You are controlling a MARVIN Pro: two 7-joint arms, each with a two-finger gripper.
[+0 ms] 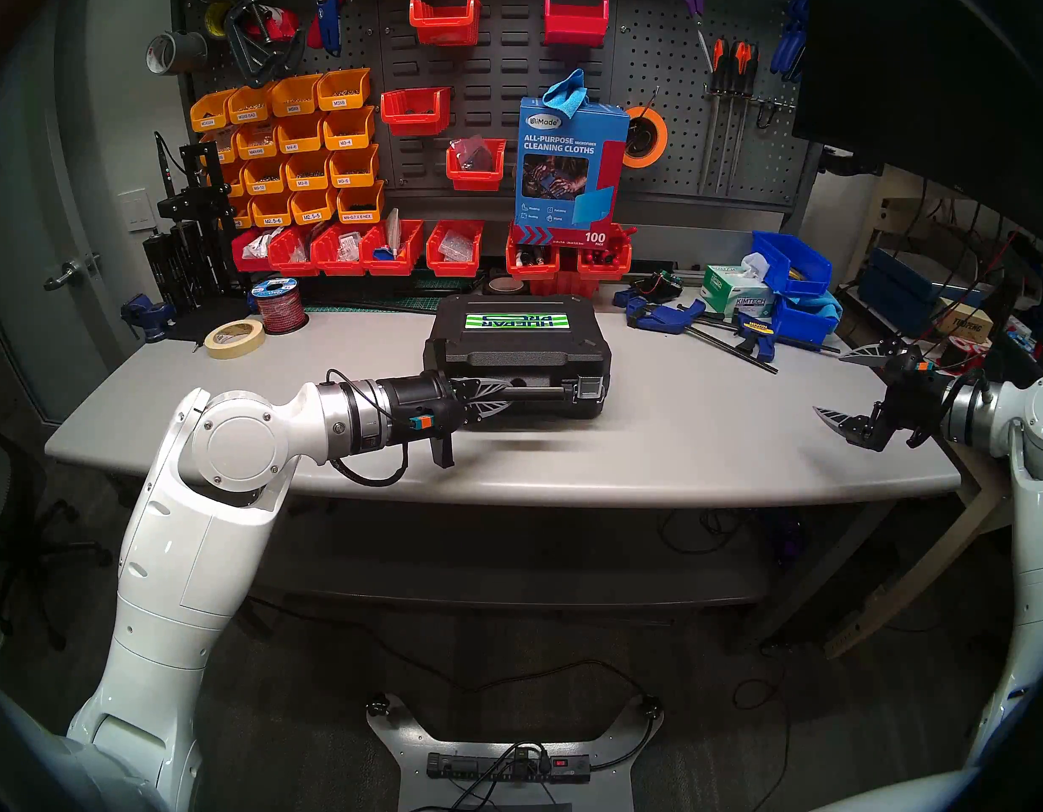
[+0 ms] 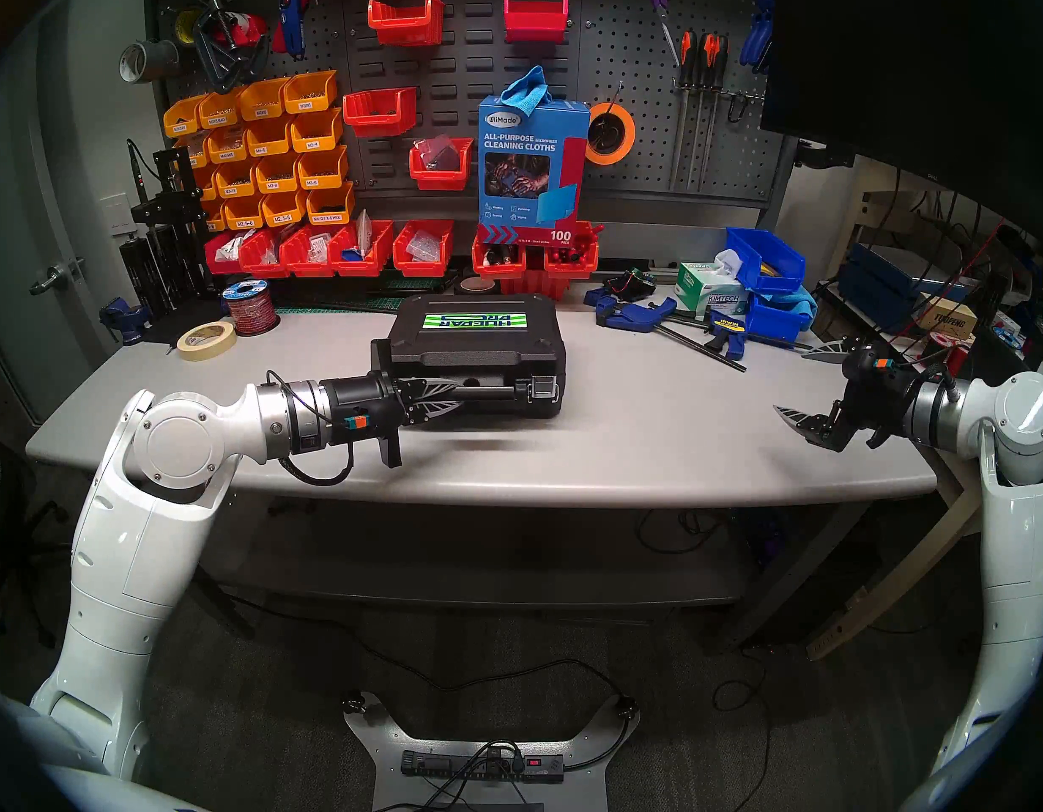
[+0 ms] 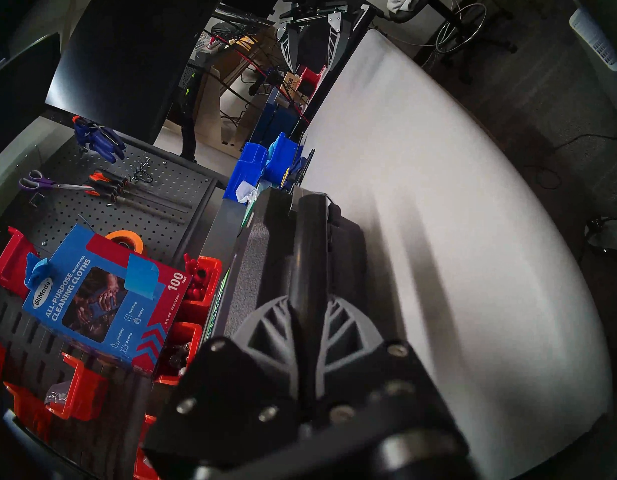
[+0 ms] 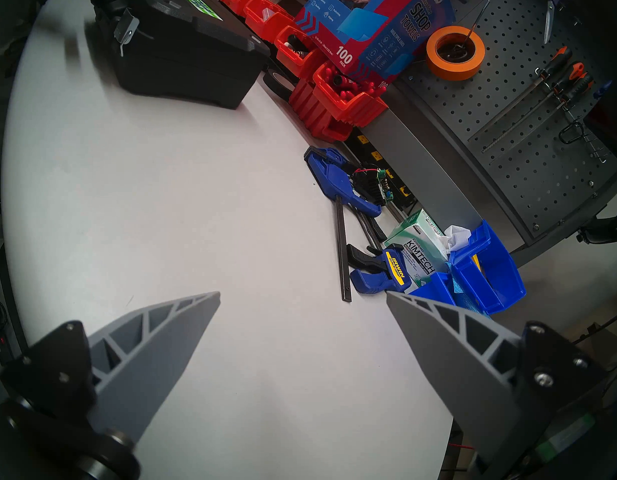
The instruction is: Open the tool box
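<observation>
The tool box (image 1: 519,348) (image 2: 478,348) is a black case with a green-and-white label, lying flat at the middle of the grey table (image 1: 683,441), lid side up. My left gripper (image 1: 504,395) (image 2: 457,393) (image 3: 308,299) reaches in from the left along its front and is shut on the moulded handle (image 1: 536,391) (image 3: 307,254). A silver latch (image 1: 589,390) (image 4: 127,29) shows at the front right; the left latch is hidden behind my wrist. My right gripper (image 1: 830,383) (image 2: 790,381) (image 4: 301,294) hangs open and empty over the table's right end, far from the tool box (image 4: 196,53).
Blue bar clamps (image 1: 671,316), a Kimtech tissue box (image 1: 735,292) and blue bins (image 1: 794,277) crowd the back right. A masking tape roll (image 1: 235,337) and a wire spool (image 1: 280,307) sit at the back left. Red bins (image 1: 390,248) and a cleaning-cloth box (image 1: 569,166) line the back.
</observation>
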